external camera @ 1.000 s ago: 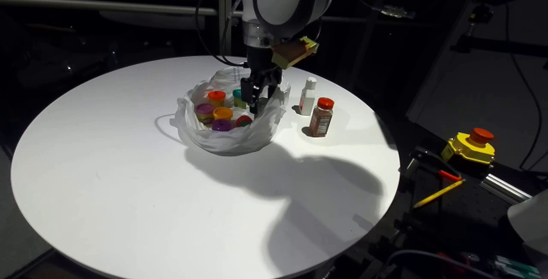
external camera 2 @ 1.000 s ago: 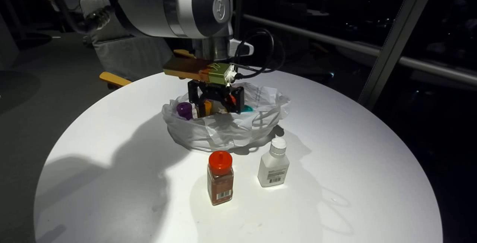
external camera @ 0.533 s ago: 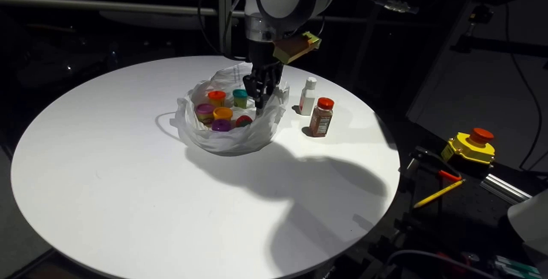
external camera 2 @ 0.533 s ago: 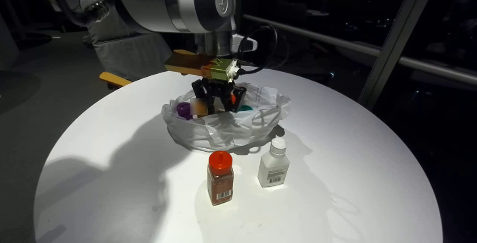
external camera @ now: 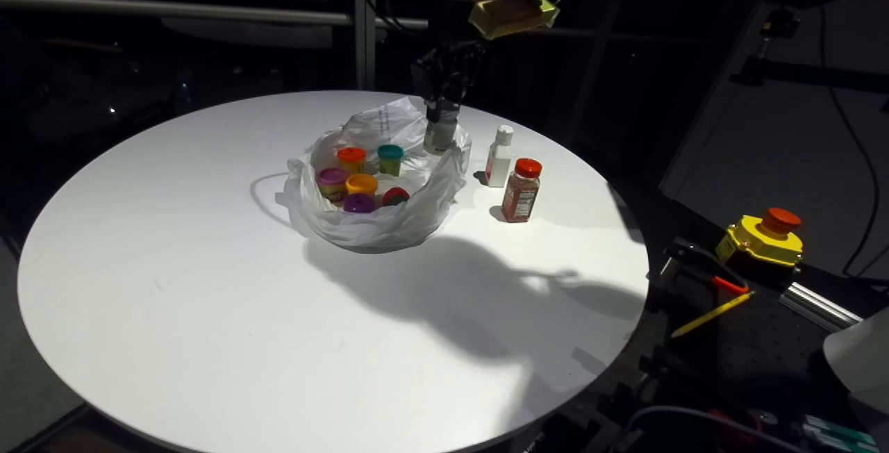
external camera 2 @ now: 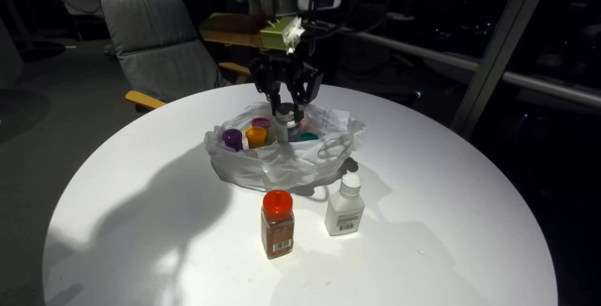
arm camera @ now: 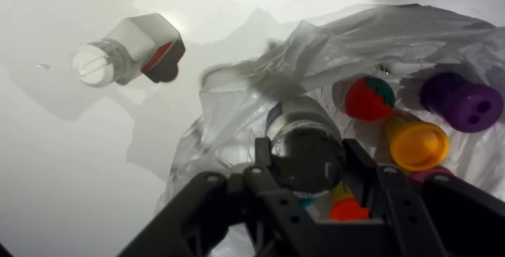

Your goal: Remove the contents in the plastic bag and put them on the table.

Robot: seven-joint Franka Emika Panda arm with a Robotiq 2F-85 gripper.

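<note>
Pencil (external camera: pixel 713 314), yellow box (external camera: pixel 760 242), grey chair (external camera 2: pixel 151 50)

Dark all round, brightly lit table (external camera: pixel 208 328) — broad, soft-edged shadows (external camera: pixel 430 300)

Both exterior views slant down on the table (external camera: pixel 243 300) and bag (external camera 2: pixel 286 170); the wrist view looks down from closer.

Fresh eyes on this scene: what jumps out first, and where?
First, the crinkled whitish plastic bag on the round white table, with brightly coloured pots inside. Next, the black gripper holding a pale, dark-topped jar at the bag's mouth. Then a red-capped bottle and a white bottle, both upright outside the bag.
</note>
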